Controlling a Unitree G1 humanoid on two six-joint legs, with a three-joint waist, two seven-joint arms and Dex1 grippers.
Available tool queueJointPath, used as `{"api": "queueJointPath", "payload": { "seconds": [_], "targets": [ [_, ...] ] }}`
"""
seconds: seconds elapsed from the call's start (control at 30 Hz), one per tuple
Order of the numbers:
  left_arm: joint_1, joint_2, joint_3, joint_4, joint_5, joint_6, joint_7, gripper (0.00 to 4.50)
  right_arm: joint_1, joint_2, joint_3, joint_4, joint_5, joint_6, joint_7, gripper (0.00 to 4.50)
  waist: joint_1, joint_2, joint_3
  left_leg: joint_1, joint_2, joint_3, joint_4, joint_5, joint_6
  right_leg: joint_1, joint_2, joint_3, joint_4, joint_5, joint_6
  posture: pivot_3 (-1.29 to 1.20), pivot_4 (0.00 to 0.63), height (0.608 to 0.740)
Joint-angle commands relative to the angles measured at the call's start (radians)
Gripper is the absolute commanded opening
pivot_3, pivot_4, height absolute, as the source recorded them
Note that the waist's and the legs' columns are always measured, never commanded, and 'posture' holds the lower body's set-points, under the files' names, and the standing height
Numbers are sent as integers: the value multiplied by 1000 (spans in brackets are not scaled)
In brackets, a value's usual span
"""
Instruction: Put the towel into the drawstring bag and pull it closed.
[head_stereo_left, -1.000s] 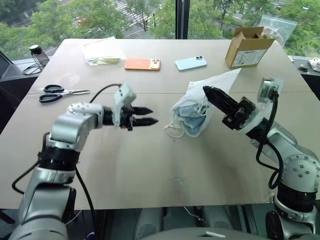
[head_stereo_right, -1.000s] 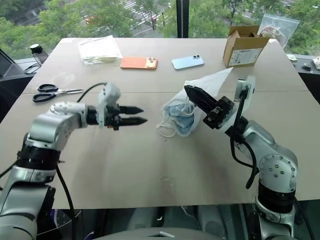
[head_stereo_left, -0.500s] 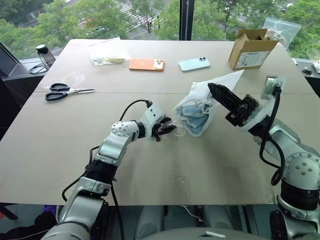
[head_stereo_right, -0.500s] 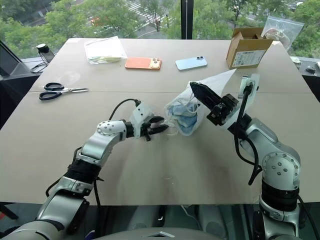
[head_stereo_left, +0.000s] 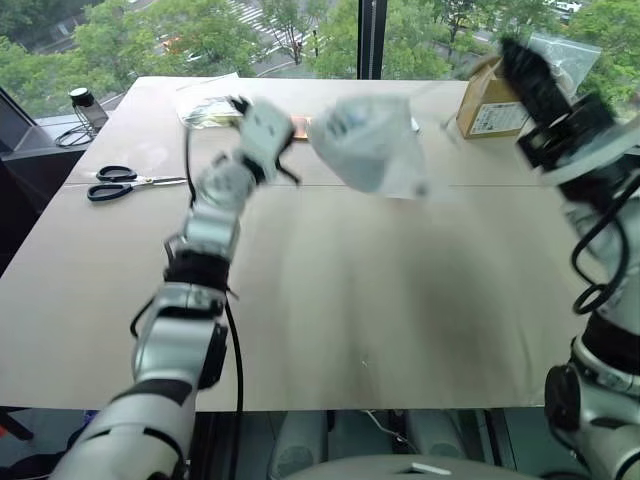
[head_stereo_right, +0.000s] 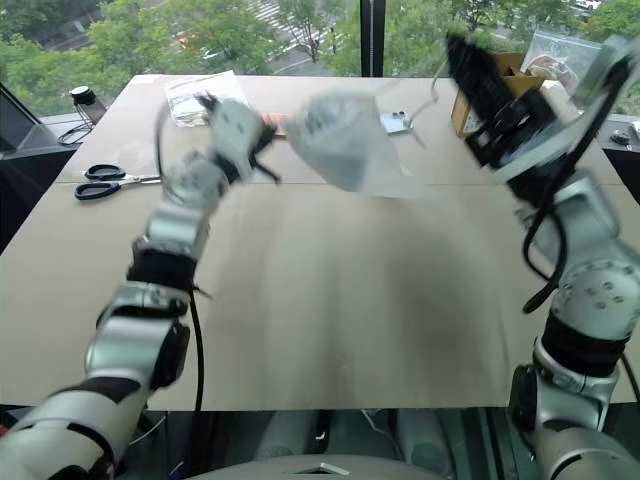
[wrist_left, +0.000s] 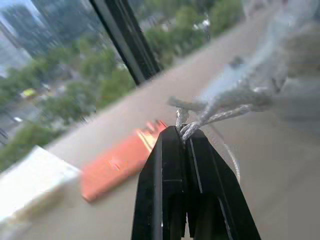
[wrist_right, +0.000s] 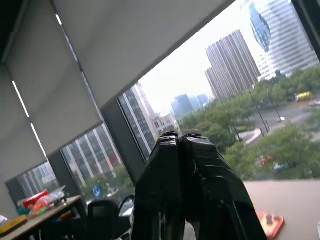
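Left gripper (wrist_left: 182, 131) pinched shut on the cords (wrist_left: 220, 107), drawstring bag (head_stereo_left: 365, 145) hanging in the air just to its right, between both arms, right gripper (wrist_right: 181, 137) shut, farther right.

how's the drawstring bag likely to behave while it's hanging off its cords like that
The drawstring bag is probably floppy: it hangs clear of the table as a slack, bunched lump. It seems light, since thin cords pinched in the left gripper carry it. It will likely swing freely, having nothing under it.
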Motion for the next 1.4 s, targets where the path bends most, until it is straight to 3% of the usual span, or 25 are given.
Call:
{"api": "queueJointPath", "payload": {
  "seconds": [0.03, 0.4, 0.53, 0.73, 0.8, 0.93, 1.07, 1.1, 1.17, 1.23, 1.3, 1.37, 1.4],
  "targets": [
    [-38, 37, 4, 65, 39, -70, 4, 36, 4, -50, -60, 12, -26, -37, -41, 0, -2, 0, -1, 0, -1, 0, -1, -1, 1, 0, -1, 0, -2, 0, 0, 0, 150, 740],
    [-1, 110, 51, 164, 91, -46, 115, 36, 70, -54, -254, 59, -78, -191, -340, 0, -3, 0, 0, -2, -1, 1, -5, -1, 2, -1, -2, 0, -5, 0, 1, 0, 150, 740],
    [-18, 94, 50, 114, 67, -63, 95, 36, 113, -136, -213, 72, -138, -143, -292, 0, 0, 0, 0, -2, -1, 1, -4, -1, 2, -1, -2, 0, -5, 0, 1, 0, 150, 740],
    [-136, 62, 73, 32, -9, -68, 46, 36, 58, -227, -161, 60, -103, -103, -202, 0, -5, 0, 0, -3, -1, 0, -4, -1, 2, -1, -2, -1, -5, 0, 1, 0, 150, 740],
    [-112, 64, 38, 31, 9, -24, 1, 36, 101, -277, -80, 24, -177, -60, -128, 0, -7, 1, 0, -2, -1, 1, -4, -1, 2, -1, -2, 0, -5, 0, 1, 0, 150, 740],
    [-140, 49, 65, -47, -28, -10, -20, 36, 20, -252, -100, 19, -43, -58, -180, 0, -12, 2, 1, 1, 0, 2, -5, -1, 2, 0, 0, 2, -4, -1, 1, 0, 150, 740],
    [29, 33, -11, -104, 6, 5, -113, 36, 267, -269, 30, -31, -171, 11, -23, 0, -3, -1, -5, 0, 0, 1, -4, -1, 2, 2, -1, 0, -5, -1, 1, 0, 150, 740],
    [50, 24, -2, -140, -10, 24, -117, 36, 295, -248, 28, -50, -143, 5, -14, 0, -3, -3, -11, 2, 1, 2, -5, -1, 2, 4, -1, 0, -7, -1, 1, 0, 150, 740],
    [-18, 14, 52, -168, -48, 49, -80, 36, 190, -214, -47, -64, 12, -60, -76, 0, -5, 1, 0, 2, 2, 3, -4, -2, 2, 5, 0, 0, -8, -1, 1, 0, 150, 740],
    [-99, 12, 104, -144, -75, 75, -36, 36, 63, -206, -136, -31, 136, -129, -131, 0, -7, 5, 13, -16, 1, 3, 7, -1, 3, -12, -1, 2, 1, 2, 4, 0, 150, 740],
    [-93, 15, 97, -134, -74, 69, -50, 36, 58, -235, -172, 16, 142, -110, -131, 0, -1, 4, 17, -33, 0, 0, 22, -1, 3, -27, 0, 0, 13, 5, 5, 0, 150, 740],
    [-41, 18, 70, -135, -57, 53, -71, 36, 124, -252, -159, 33, 76, -77, -89, 0, 0, -3, 10, -29, 2, -1, 20, 0, 3, -21, 1, -3, 8, 7, 5, 0, 150, 740],
    [-38, 16, 80, -136, -58, 45, -61, 36, 129, -243, -165, 38, 79, -87, -91, 0, -2, -1, 5, -13, 3, 0, 13, -1, 4, -5, 1, -4, -1, 6, 4, 0, 150, 740]
  ]
}}
